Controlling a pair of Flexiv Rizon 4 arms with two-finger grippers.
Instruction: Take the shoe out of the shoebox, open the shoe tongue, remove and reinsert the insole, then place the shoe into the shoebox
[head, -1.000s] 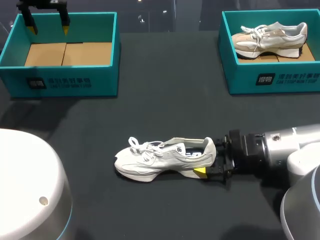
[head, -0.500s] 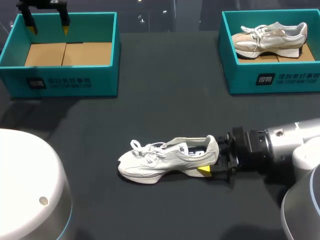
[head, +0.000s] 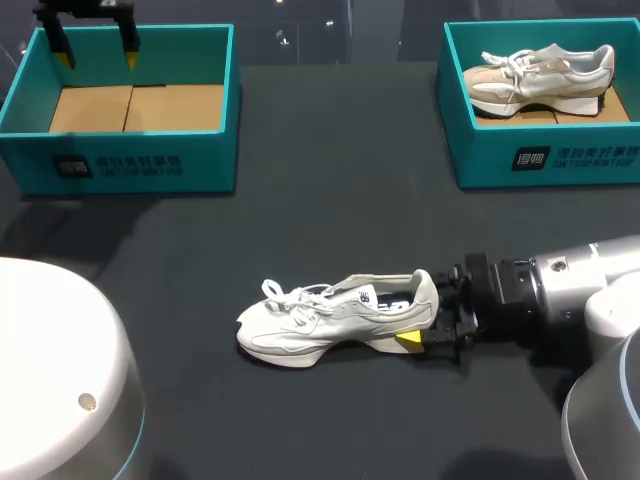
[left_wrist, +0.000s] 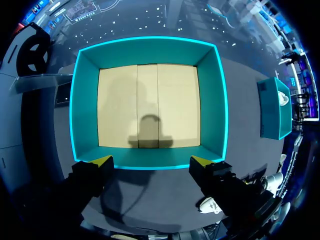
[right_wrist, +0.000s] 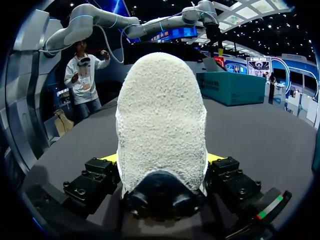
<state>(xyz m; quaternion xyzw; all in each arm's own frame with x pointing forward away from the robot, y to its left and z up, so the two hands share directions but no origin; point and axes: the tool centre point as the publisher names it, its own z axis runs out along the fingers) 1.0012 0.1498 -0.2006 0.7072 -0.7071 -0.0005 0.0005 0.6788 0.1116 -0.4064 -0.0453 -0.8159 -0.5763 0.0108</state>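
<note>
One tan shoe (head: 540, 78) lies in the right shoebox (head: 480, 160).

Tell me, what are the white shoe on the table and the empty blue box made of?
The shoe looks like soft fabric or suede: its heel looks fuzzy and nubbly up close. The empty box seems to be matte cardboard: its floor shows plain brown flaps with a seam.

The shoe (head: 330, 320) hides the right gripper's (head: 420, 318) far finger.
</note>
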